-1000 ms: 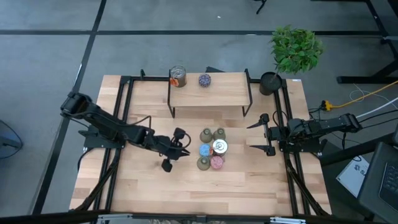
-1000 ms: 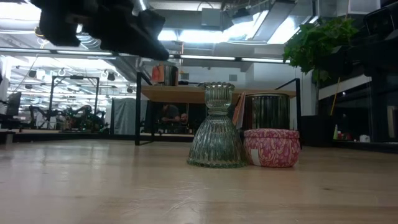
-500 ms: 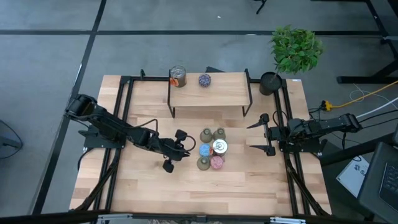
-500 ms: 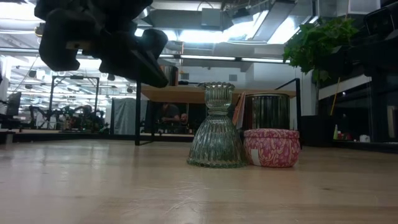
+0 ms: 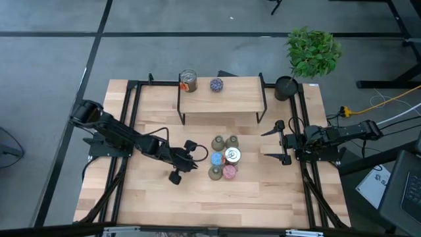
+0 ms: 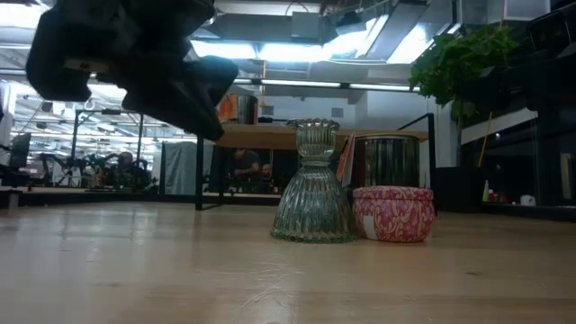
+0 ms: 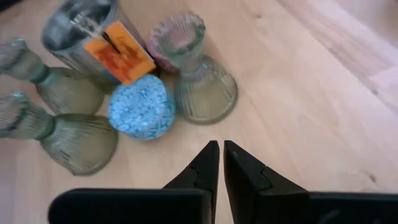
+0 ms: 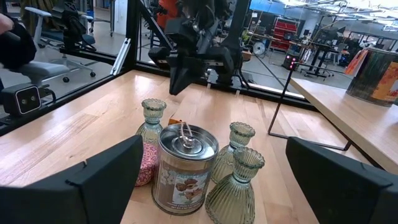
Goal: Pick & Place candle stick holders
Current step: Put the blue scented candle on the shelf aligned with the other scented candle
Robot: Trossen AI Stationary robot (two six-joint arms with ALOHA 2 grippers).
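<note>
Several candle stick holders stand clustered mid-table: three olive-green ribbed vase shapes, a blue speckled round one, a silvery can and a pink one. My left gripper hovers shut just left of the cluster, slanting down above the table; in its wrist view the shut fingertips point near the blue holder and a green vase. My right gripper waits open, right of the cluster.
A wooden shelf at the far side carries another silvery can and a purple speckled holder. A black pot with a green plant stands at the far right corner. A black frame rail borders the table.
My left gripper has sunk toward the table and tipped further downward, its fingers still shut. The holders have not moved.
</note>
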